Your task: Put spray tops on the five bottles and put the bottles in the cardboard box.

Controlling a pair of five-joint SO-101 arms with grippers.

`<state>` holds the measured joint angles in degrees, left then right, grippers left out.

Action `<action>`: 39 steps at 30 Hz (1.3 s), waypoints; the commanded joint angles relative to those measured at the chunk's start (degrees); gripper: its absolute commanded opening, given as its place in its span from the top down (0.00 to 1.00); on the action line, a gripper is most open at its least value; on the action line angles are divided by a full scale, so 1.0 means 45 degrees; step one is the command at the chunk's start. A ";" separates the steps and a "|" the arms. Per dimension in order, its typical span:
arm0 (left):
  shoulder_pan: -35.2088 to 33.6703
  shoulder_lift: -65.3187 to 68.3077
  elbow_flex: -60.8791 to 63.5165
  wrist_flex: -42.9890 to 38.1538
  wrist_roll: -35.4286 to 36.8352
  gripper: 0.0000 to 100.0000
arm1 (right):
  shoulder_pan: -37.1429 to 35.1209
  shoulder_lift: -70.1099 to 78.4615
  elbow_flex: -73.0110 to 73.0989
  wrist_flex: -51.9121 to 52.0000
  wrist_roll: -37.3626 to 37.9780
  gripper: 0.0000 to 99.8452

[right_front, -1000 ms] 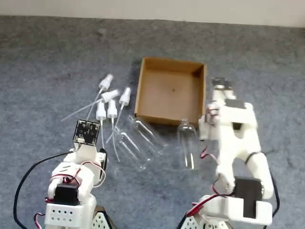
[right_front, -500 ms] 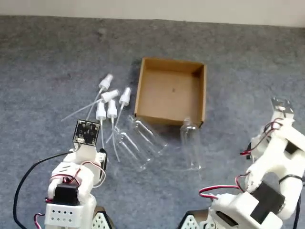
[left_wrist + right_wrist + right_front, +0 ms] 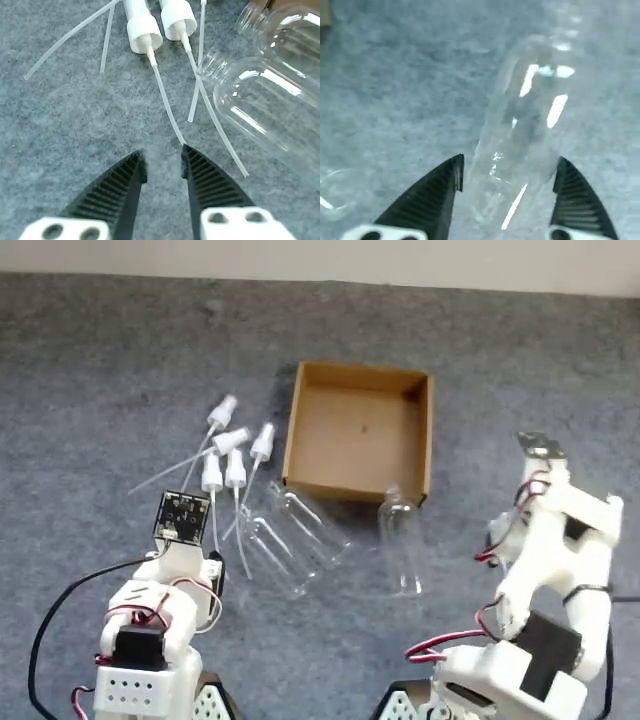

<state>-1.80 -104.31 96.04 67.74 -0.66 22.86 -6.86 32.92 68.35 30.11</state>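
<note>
Step in hand, as I judge it: the very start. No top is on any bottle and nothing is boxed.

Left gripper [image 3: 161, 159] is well left of the box, on its near side, low over the grey carpet-like surface [image 3: 120, 360]. Jaws are parted by a narrow gap and hold nothing; the end of one thin tube lies right at a jaw tip.

Five white plastic spray tops with long clear dip tubes [image 3: 232, 454] lie loose just left of the box, tubes fanned toward the left arm.

A heap of clear plastic bottles [image 3: 290, 530] lies on its side off the box's near-left corner, necks open. The exact count in the heap is hard to tell.

Brown open cardboard box [image 3: 427, 445]: empty, bare floor showing.

One more clear bottle [image 3: 400, 540] lies just off the box's near-right corner, neck toward the box, uncapped.

Right gripper [image 3: 509, 169] is right of the box, jaws spread wide and gripping nothing. Another bottle lies ahead, lined up between them.

Next move, likely: the right jaws leave that bottle lying and draw away. The left jaws take a spray top by its head.
</note>
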 commanded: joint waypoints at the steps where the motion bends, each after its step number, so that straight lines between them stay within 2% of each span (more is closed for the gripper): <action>1: -0.0010 -0.0010 0.0225 0.0059 0.0059 0.92 | -0.1358 -0.1748 -0.0049 0.0576 -0.1250 0.74; 3: -0.0010 -0.0010 0.0225 0.0059 0.0059 0.92 | -0.2139 -0.2842 -0.0049 0.1338 -0.1700 0.72; 6: -0.0010 -0.0010 0.0225 0.0059 0.0059 0.92 | -0.2784 -0.4659 -0.0010 0.2686 -0.1426 0.64; 9: -0.0010 -0.0010 0.0225 0.0215 0.0059 0.92 | -0.2842 -0.6379 0.0068 0.2589 -0.1035 0.60; 13: 0.0010 -0.0010 0.0225 0.0215 0.0059 0.92 | -0.2901 -0.8957 0.1397 0.2061 -0.1407 0.64; 20: 0.0010 -0.0010 0.0225 0.0215 0.0059 0.92 | -0.2569 -1.4056 0.5402 0.0752 -0.1407 0.79; 24: 0.0010 -0.0010 0.0225 0.0215 0.0059 0.92 | -0.0772 -1.5600 0.6867 0.0772 -0.0703 0.86; 27: 0.0049 -0.0010 0.0225 0.0215 0.0059 0.92 | 0.1104 -1.4916 0.5538 0.1514 0.0332 0.85; 33: 0.0049 -0.0010 0.0225 0.0215 0.0059 0.92 | 0.5011 -0.9680 0.0987 0.2725 0.1328 0.79; 39: 0.0049 -0.0010 0.0225 0.0215 0.0059 0.92 | 0.8293 -0.4230 -0.2471 0.2784 0.2403 0.78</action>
<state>-1.80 -104.31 96.04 68.44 -0.66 53.71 -36.57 30.55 80.48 38.73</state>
